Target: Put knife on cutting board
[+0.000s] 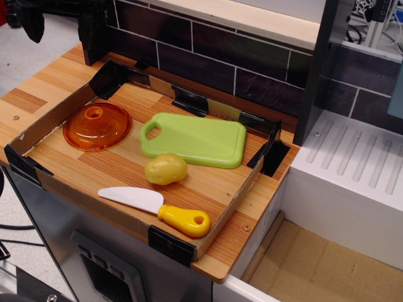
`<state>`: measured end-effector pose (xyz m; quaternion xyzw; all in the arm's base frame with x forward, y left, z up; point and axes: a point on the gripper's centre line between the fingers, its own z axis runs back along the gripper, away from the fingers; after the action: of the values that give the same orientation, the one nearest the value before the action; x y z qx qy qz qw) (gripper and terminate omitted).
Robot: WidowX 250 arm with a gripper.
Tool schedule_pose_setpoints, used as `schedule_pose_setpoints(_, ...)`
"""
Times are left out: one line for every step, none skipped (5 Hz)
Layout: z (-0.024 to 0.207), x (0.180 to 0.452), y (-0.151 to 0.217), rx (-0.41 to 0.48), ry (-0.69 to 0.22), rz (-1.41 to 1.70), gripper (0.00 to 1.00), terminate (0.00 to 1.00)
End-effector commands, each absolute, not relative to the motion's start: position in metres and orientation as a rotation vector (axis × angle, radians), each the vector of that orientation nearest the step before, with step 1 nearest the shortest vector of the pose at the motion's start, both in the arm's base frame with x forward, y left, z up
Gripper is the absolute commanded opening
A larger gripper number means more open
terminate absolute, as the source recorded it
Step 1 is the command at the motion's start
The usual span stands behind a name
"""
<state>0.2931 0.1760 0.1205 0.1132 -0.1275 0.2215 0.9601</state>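
The knife (154,208) has a white curved blade and a yellow handle with a hole at its end. It lies flat at the front of the wooden tray, blade pointing left. The light green cutting board (195,139) lies flat at the back middle of the tray, handle hole at its left end. Its top is bare. Knife and board are apart, with a yellow potato (166,168) between them. Dark shapes at the top left corner (38,16) are part of the arm. I can make out open fingers there.
A round orange lid (97,126) lies at the tray's left. The tray has low cardboard walls (230,201) with black corner tape. A dark brick wall (239,60) stands behind it. A white sink drainer (352,163) is on the right, past a drop at the counter edge.
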Motion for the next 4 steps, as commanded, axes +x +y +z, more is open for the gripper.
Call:
schedule_pose_setpoints(0.120,0.293,0.176,0.230,-0.258,0.449,1.00,0.00)
schedule_pose_setpoints(0.120,0.306,0.152,0.199,-0.428,0.217,1.00,0.00)
schedule_pose_setpoints(0.115,0.308,0.133,0.226,-0.451,-0.048,1.00,0.00)
schedule_pose_setpoints(0.110,0.306,0.111,0.182,-0.486,-0.293,1.00,0.00)
